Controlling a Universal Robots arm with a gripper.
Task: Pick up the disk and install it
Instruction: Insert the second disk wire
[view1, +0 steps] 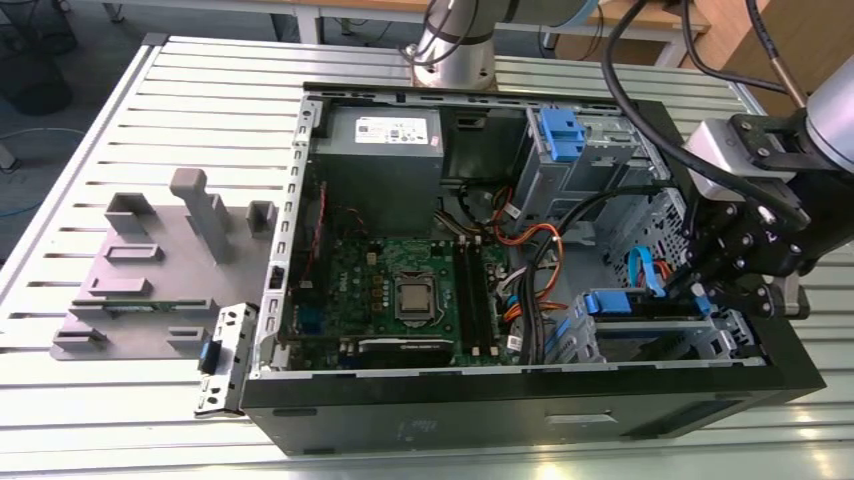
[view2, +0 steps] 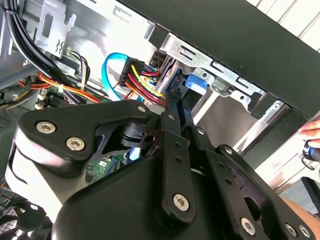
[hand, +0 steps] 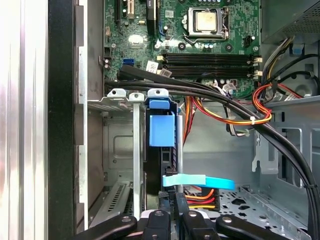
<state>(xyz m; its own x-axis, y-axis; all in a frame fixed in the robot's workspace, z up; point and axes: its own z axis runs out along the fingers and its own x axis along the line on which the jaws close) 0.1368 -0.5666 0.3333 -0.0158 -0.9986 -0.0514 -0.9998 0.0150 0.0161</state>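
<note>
The disk (view1: 607, 300) stands on edge in the drive bay at the case's front corner, on the exterior view's right. Its blue carrier tab (hand: 162, 127) faces the motherboard, and its dark edge runs back toward my gripper. My gripper (hand: 174, 200) is shut, its two black fingers side by side with nothing between them. The tips sit at the disk's rear end. I cannot tell whether they touch it. In the second wrist view the fingers (view2: 172, 117) reach toward the blue tab (view2: 192, 82).
A light blue data cable (hand: 200, 181) crosses just in front of my fingertips. Thick black cables (hand: 210, 95) and orange-red wires (hand: 260, 107) run beside the bay. The motherboard (view1: 400, 290), the power supply (view1: 380, 150) and a grey fixture (view1: 147, 280) lie toward the exterior view's left. A person's hand (view2: 311, 131) is beside the case.
</note>
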